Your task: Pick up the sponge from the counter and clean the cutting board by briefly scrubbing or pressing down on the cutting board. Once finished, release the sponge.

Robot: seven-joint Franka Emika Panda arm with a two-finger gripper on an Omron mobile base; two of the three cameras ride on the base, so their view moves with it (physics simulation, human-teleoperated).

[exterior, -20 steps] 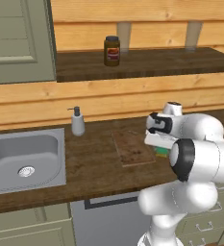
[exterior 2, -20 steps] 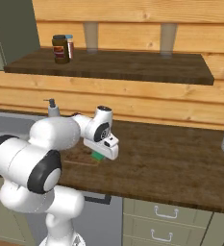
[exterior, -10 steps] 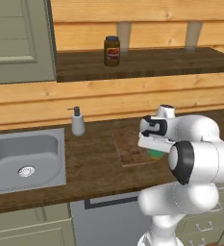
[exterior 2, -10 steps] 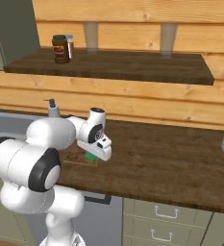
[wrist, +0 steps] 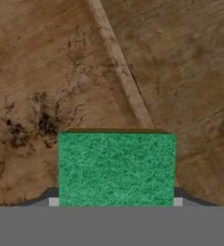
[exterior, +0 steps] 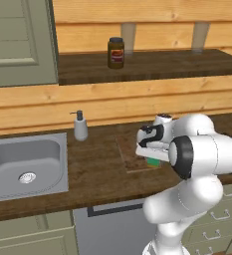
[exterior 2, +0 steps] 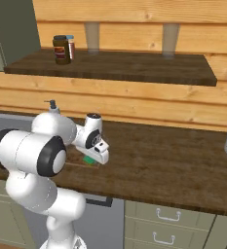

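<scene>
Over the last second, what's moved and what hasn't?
The gripper, shut on the sponge throughout, carried it leftward along the counter, over the cutting board near its edge. The soap dispenser, shelf jar and sink stayed put.

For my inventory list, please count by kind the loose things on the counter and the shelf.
Small green rectangular sponge, in the tool: 1
Thin reddish-brown wooden cutting board: 1
Grey soap dispenser: 1
Dark jar: 1
Red-labelled container: 1
Pale textured vase: 1
Total: 6
</scene>
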